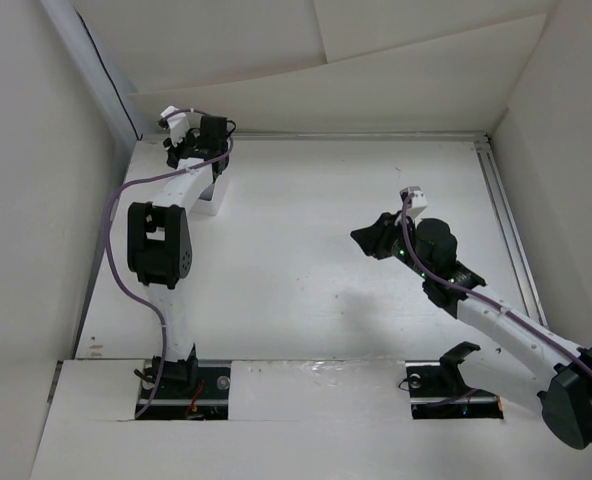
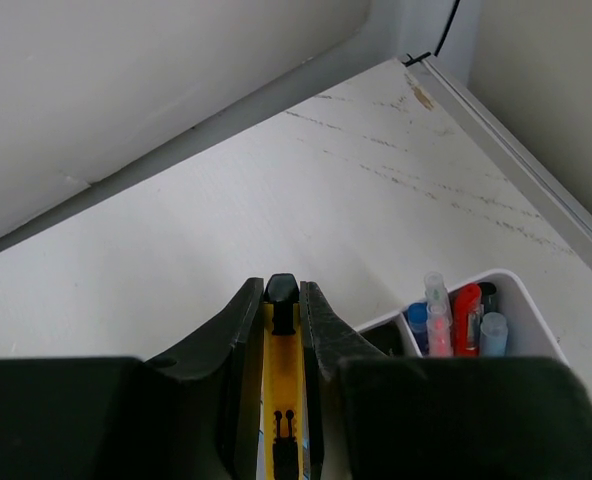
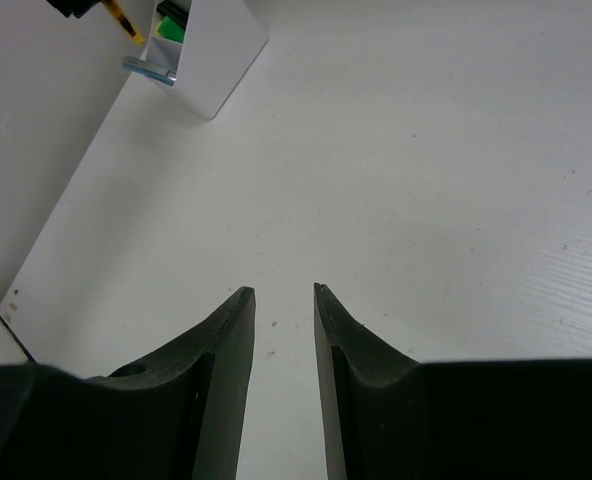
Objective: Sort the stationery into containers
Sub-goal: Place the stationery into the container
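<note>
At the far left corner of the white table, the left gripper is clamped on a slim yellow plastic pen with a black tip, its jaws pressed against the barrel on both sides and the tip poking out past the fingertips. The small white thin-walled plastic box sits just to the right of the pen. One of its compartments already holds a red marker, a light blue pen, a blue-capped pen and a clear one, all standing up together. To do the drop well, the arm probably needs to carry the pen rightward until it sits squarely above one compartment, not above a partition. It should then tip the pen more upright and let go only once the lower end is inside the walls. The thin box looks light, so a nudge against the rim could slide or tip it. A slow descent clear of the standing pens seems wise. The right gripper hovers over bare table, well apart from the box, its jaws parted a little with nothing between them.
</note>
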Motion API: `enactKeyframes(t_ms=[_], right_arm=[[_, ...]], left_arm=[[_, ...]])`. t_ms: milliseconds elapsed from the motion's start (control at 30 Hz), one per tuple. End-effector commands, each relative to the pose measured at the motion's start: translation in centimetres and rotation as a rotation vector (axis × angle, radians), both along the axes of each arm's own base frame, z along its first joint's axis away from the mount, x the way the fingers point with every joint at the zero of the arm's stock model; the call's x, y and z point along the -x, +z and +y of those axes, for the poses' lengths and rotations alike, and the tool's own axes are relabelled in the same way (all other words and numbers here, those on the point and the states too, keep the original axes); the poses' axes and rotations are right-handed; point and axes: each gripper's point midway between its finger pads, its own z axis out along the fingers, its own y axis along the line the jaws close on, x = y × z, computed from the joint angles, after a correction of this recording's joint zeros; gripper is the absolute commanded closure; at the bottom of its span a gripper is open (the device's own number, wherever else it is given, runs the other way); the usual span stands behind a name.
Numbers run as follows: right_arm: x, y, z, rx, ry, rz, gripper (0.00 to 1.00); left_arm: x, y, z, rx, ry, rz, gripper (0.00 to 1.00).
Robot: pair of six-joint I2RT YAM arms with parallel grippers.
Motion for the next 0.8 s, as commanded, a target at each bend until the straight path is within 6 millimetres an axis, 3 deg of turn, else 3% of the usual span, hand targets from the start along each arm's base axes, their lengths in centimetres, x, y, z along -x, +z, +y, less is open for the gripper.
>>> enactKeyframes(t_ms=[0,467,767], right_arm=[[-0.2,3.3,0.9,-0.042,0.029,-0.102,0.64],[0.1,3.8,1.4,-0.050,0.064,-0.107,0.63],[0.1,4.1,1.2,-0.047,0.056,-0.122,0.61]], left_arm=[[1.0,0.5,0.8,-0.031,0.057,-0.010,1.00],[1.1,-2.0,0.2,-0.059,0.080,0.036,1.00],[1.0,-2.1,-0.2,-0.067,0.074,0.028,1.00]])
